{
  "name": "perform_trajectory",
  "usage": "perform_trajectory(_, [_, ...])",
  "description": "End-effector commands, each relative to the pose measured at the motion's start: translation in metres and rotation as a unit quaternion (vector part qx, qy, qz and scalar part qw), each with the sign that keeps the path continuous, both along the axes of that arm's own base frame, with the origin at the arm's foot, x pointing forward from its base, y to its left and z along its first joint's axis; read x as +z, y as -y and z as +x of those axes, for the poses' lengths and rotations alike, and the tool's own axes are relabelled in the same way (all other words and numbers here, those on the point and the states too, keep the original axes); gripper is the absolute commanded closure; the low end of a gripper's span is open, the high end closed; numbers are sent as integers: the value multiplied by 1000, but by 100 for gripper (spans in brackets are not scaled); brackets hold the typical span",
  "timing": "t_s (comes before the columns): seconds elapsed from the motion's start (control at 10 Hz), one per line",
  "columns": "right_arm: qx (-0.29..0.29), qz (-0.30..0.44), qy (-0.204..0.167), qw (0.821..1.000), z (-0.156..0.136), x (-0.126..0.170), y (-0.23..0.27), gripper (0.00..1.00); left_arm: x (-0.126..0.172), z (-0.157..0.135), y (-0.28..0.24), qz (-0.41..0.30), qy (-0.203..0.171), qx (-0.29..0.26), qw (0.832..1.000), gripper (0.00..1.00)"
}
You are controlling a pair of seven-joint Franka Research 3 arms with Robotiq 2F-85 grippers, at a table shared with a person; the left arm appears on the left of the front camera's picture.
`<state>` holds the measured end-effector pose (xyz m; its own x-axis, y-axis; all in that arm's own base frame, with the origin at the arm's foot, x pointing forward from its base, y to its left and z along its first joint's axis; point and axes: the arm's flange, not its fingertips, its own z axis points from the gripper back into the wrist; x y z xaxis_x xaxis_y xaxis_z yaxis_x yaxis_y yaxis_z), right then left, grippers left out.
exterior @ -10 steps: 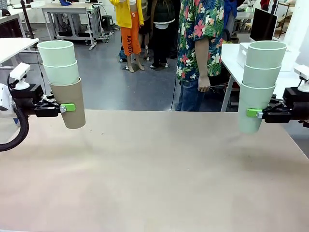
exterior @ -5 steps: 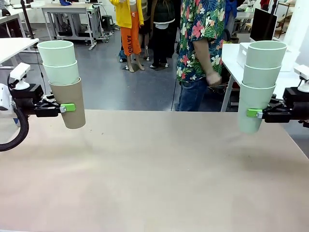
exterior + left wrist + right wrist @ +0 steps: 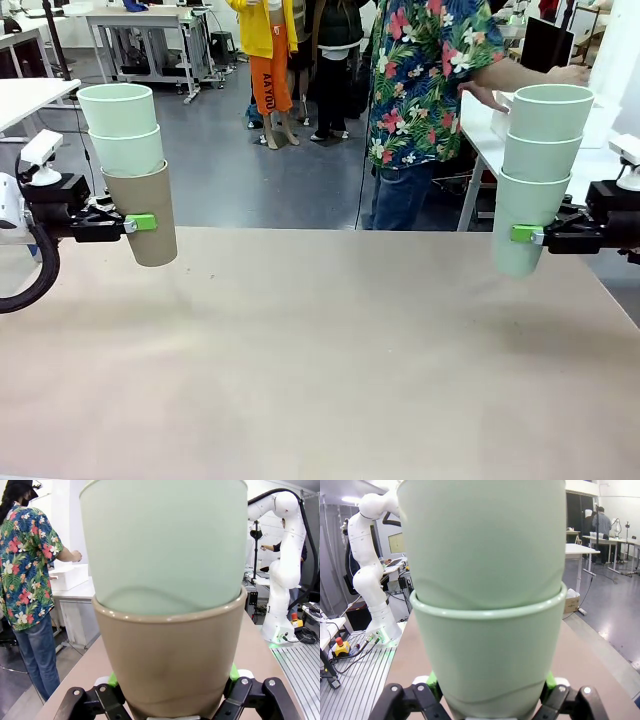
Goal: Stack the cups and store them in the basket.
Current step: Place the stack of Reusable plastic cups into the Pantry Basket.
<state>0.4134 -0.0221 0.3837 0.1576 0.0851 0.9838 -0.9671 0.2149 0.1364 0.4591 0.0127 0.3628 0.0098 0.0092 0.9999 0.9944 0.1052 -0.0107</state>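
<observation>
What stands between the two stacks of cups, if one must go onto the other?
Nothing visible does. The left end effector holds the brown-bottomed stack, the right end effector the green stack, with just open tabletop between them. The person stands beyond the far edge.

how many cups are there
6. Three stacked in the left gripper: a tan cup below, two mint cups nested in it. Three more mint cups stacked in the right gripper.

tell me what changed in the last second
The person's hand rose from hip height and reached right toward the white bin on the side table. The left gripper stayed shut on the tan-bottomed stack, the right gripper on the all-mint stack, neither moving.
</observation>
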Motion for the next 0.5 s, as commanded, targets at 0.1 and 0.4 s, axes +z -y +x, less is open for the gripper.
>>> perform_trajectory(0.1, [0,0,6,1000,1,4,0,15,5,0,1,-1,5,-1,1000,15])
perform_trajectory(0.4, [0,0,6,1000,1,4,0,15,5,0,1,-1,5,-1,1000,15])
